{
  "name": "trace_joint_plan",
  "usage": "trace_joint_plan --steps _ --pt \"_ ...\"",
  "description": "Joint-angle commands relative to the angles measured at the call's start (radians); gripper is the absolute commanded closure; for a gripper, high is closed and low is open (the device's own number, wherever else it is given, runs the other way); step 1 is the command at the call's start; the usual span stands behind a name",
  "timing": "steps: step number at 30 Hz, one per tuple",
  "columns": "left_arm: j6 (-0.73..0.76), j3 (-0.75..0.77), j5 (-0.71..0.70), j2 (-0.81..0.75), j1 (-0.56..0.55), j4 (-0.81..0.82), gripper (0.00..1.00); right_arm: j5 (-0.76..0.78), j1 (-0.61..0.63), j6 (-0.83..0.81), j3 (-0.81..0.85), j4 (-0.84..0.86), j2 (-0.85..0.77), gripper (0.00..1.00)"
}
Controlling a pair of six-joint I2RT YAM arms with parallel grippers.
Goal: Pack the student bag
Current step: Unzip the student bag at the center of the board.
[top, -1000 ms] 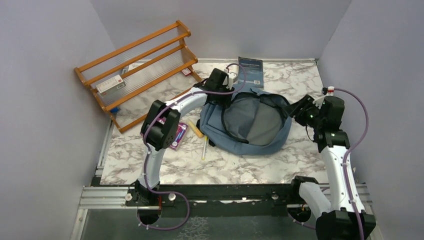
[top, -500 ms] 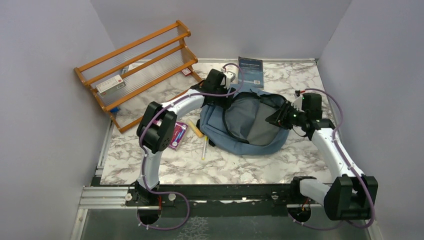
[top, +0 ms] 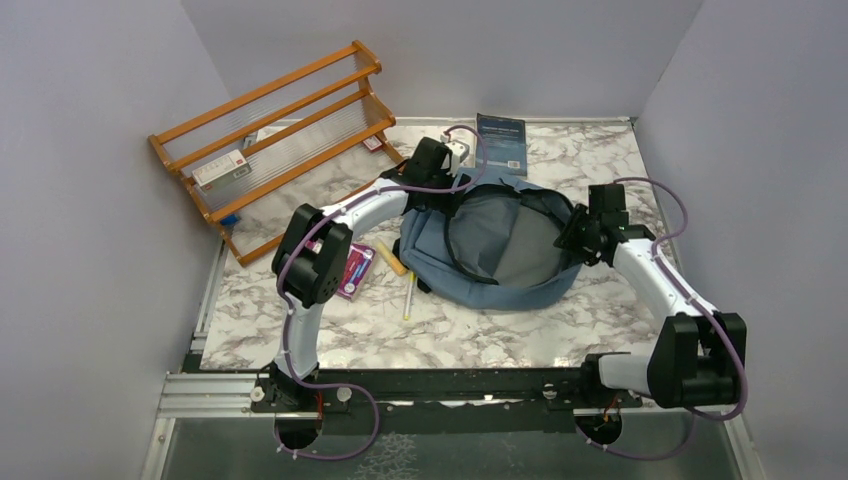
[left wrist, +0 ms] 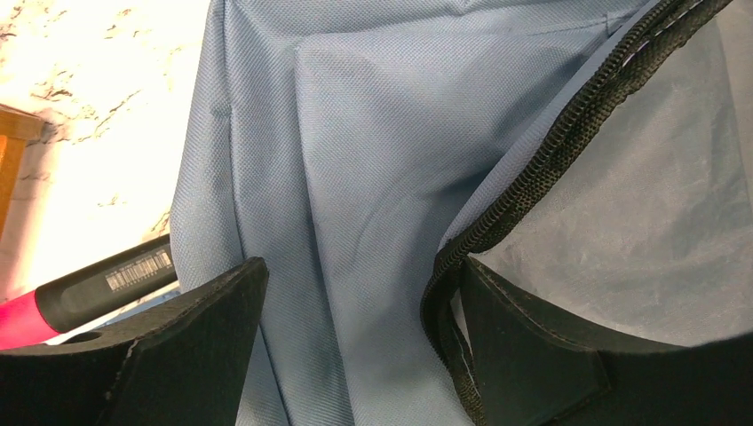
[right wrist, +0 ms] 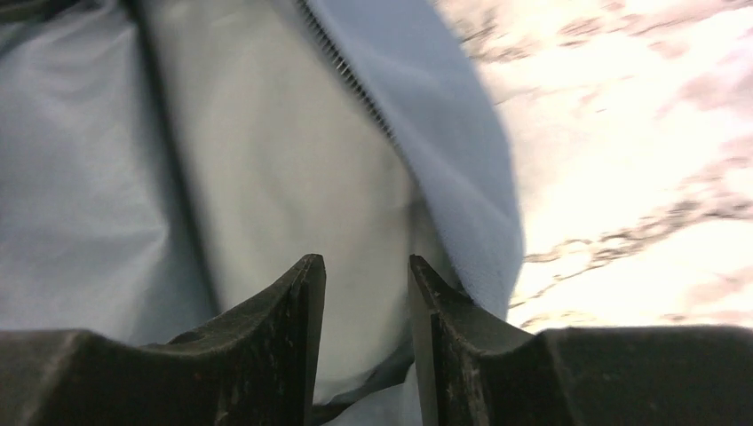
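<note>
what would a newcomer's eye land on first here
The dusty-blue student bag lies wide open in the middle of the marble-patterned table, its dark lining showing. An arm reaches to each side of its mouth: the left end effector is spread open across the zippered rim, and the right end effector is at the opposite edge. An orange wooden rack sits at the far left.

Looks like a robotics lab test cell to me: left arm (top: 345, 215) and right arm (top: 655, 285) bolted to an aluminium rail (top: 450, 383), purple cables (top: 330, 447), marble-print tabletop (top: 480, 330) boxed in by plain grey walls (top: 90, 250).
</note>
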Motion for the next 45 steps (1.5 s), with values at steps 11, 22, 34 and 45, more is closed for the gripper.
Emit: trace_joint_plan --steps 11,22,34,45 --pt "0.006 0.021 0.044 0.007 -0.116 -0.019 0.2 0.593 -0.015 -0.106 0.159 -0.065 0.134 0.41" --pt "-0.028 0.044 0.13 0.045 -0.223 -0.022 0.41 0.609 -0.026 -0.126 0.236 -0.043 0.081 0.39" --pt "0.0 0.041 0.045 0.008 -0.188 -0.031 0.44 -0.199 -0.025 -0.089 0.142 0.064 -0.042 0.47" --pt "0.074 0.021 -0.124 -0.024 -0.11 -0.044 0.23 0.152 -0.025 0.079 0.095 -0.025 0.104 0.41"
